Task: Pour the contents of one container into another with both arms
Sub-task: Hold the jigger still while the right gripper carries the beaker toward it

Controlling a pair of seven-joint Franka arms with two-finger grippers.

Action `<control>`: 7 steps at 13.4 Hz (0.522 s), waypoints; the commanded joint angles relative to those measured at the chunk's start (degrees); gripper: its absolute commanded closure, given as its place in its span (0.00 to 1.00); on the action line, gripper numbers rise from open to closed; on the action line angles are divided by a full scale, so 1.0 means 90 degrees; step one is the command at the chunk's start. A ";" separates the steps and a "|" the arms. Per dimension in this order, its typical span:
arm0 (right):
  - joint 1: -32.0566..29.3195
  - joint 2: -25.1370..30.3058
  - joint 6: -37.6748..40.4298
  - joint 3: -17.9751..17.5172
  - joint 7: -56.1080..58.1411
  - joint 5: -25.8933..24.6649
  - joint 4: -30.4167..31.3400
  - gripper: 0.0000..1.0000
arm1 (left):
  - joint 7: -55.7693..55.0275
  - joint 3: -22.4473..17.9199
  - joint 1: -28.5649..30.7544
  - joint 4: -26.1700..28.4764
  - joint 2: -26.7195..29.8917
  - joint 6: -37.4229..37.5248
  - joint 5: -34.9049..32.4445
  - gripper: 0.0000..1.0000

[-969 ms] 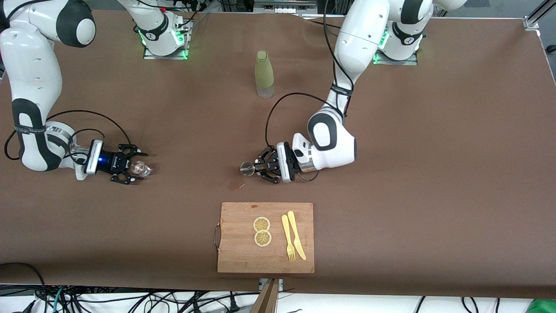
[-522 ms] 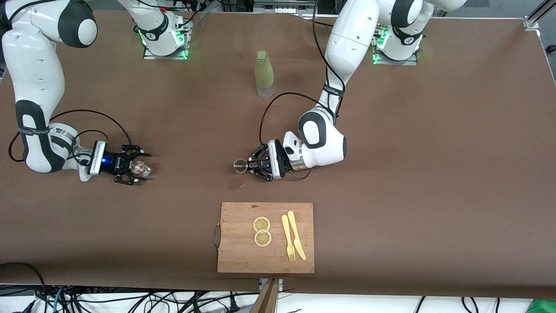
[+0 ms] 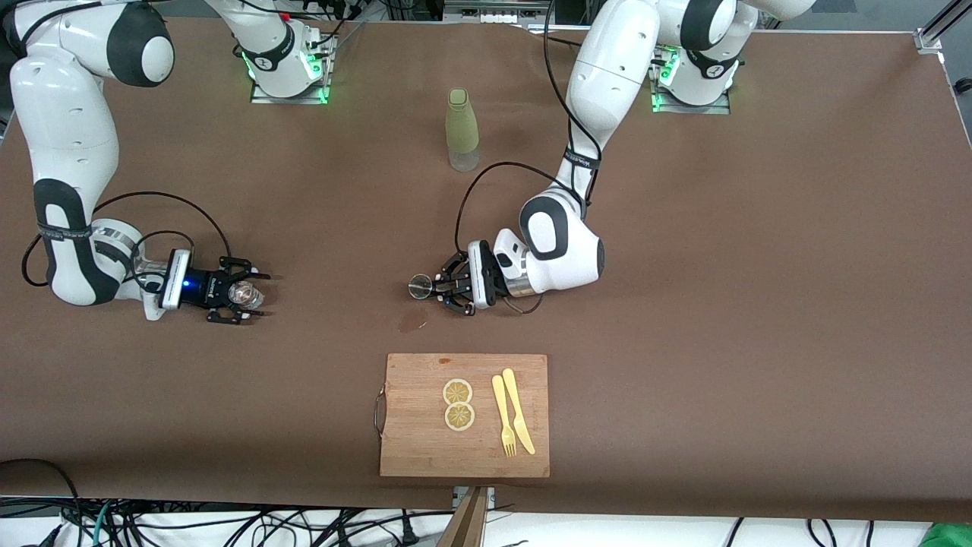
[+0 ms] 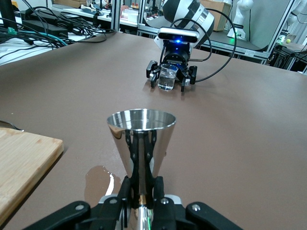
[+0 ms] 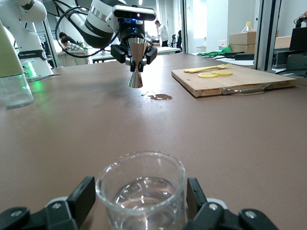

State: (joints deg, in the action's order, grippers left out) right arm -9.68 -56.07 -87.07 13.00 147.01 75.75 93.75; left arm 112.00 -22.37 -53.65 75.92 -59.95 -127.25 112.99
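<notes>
**Front view.** The left hand [image 3: 434, 287] is clenched on a steel jigger [image 3: 418, 286], which sticks out from its tips over the brown tabletop [image 3: 683, 304]. A small wet patch [image 3: 412, 325] lies on the tabletop just below the jigger, between this hand and a wooden cutting board [image 3: 425, 448]. The board carries two lemon slices [image 3: 458, 392], a yellow fork [image 3: 501, 418] and a knife [image 3: 518, 414]. A green bottle [image 3: 462, 129] stands toward the bases, well apart from both hands. The right hand [image 3: 247, 292] is low at its own end of the tabletop with a clear glass [image 3: 241, 292] inside it.

**Left wrist view.** The jigger [image 4: 140, 139] stands upright, wide cone up, pinched at its waist by the left hand [image 4: 141, 201]. Straight ahead of it is the right hand [image 4: 171, 76] around the glass [image 4: 167, 77].

**Right wrist view.** The glass [image 5: 141, 191] rests on the tabletop within the right hand [image 5: 141, 203]. The right hand is closing around the glass but does not grasp it yet. Ahead, the left hand [image 5: 134, 50] holds the jigger [image 5: 136, 62] above the tabletop.
</notes>
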 commanded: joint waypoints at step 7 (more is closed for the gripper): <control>0.0050 -0.0235 0.0026 0.0010 0.0003 0.0235 -0.0153 0.66 | 0.0124 -0.0083 -0.0065 -0.0232 -0.0175 0.0047 0.0521 1.00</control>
State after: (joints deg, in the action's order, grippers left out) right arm -9.54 -56.45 -87.07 13.00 147.01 76.75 93.71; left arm 112.00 -22.37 -53.78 75.88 -59.99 -127.20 114.82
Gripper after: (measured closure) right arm 0.599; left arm 0.793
